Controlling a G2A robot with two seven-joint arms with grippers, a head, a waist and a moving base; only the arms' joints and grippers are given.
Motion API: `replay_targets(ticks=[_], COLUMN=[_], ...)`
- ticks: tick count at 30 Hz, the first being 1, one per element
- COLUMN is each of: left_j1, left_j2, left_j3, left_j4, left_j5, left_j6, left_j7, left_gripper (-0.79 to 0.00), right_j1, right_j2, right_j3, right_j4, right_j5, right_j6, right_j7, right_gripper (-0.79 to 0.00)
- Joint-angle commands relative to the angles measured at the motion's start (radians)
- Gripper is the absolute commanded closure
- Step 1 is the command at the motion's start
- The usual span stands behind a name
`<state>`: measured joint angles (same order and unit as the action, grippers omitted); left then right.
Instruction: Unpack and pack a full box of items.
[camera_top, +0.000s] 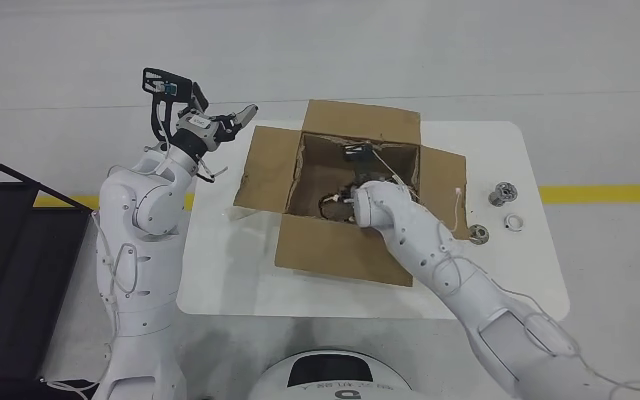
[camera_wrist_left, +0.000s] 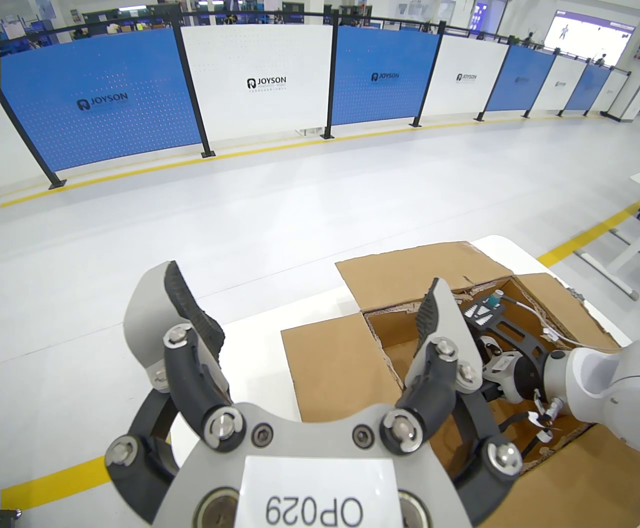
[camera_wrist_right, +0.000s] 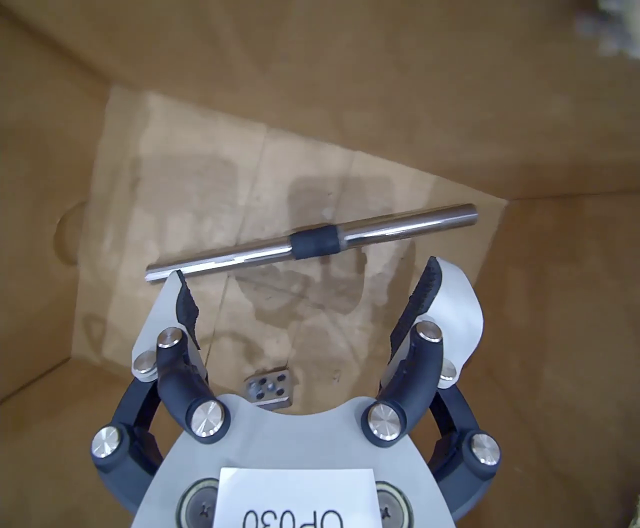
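While the right gripper (camera_wrist_right: 305, 270) hung wide open and empty in the box (camera_wrist_right: 350, 100), the steel rod (camera_wrist_right: 311, 241) lay just ahead of it; we judged it stiff, slick, best pinched at its black sleeve (camera_wrist_right: 317, 240).

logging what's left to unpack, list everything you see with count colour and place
cardboard box: 1, brown, flaps open, on the table
table: 1, white, under the box
metal rod: 1, silver with a black band, lying on the box floor
metal block: 1, silver with holes, on the box floor near the rod
small round parts: 3, grey and white, on the table to the box's right
left gripper: 1, open, empty, raised left of the box
right gripper: 1, open, inside the box by the rod
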<state>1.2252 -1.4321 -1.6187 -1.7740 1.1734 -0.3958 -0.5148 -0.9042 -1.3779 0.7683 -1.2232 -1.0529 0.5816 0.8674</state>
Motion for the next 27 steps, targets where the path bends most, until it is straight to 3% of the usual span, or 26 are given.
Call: replay_targets(ticks=[1,11,18,22,25,27], left_j1=[0.0,0.0,0.0,0.0,0.0,0.0], left_j2=[0.0,0.0,0.0,0.0,0.0,0.0], left_j3=[-0.001,-0.001,-0.001,-0.001,-0.001,-0.001], left_j4=[0.0,0.0,0.0,0.0,0.0,0.0], left_j5=[-0.001,-0.001,-0.001,-0.001,-0.001,-0.001], left_j6=[0.0,0.0,0.0,0.0,0.0,0.0], left_j7=[0.0,0.0,0.0,0.0,0.0,0.0], left_gripper=[-0.785,-0.785,-0.785,-0.785,-0.785,-0.785], right_j1=[0.007,0.103,0.147,0.164,0.182,0.192], right_j2=[-0.011,-0.085,-0.127,-0.142,-0.152,-0.159], right_j3=[0.0,-0.074,-0.104,-0.105,-0.108,-0.109], right_j4=[0.021,0.192,0.281,0.325,0.372,0.394], right_j5=[0.031,0.044,0.055,0.07,0.073,0.077], right_j6=[0.01,0.151,0.187,0.174,0.162,0.15], right_j7=[-0.026,-0.004,0.024,0.045,0.075,0.086], right_gripper=[-0.613,-0.739,-0.714,-0.622,-0.388,-0.357])
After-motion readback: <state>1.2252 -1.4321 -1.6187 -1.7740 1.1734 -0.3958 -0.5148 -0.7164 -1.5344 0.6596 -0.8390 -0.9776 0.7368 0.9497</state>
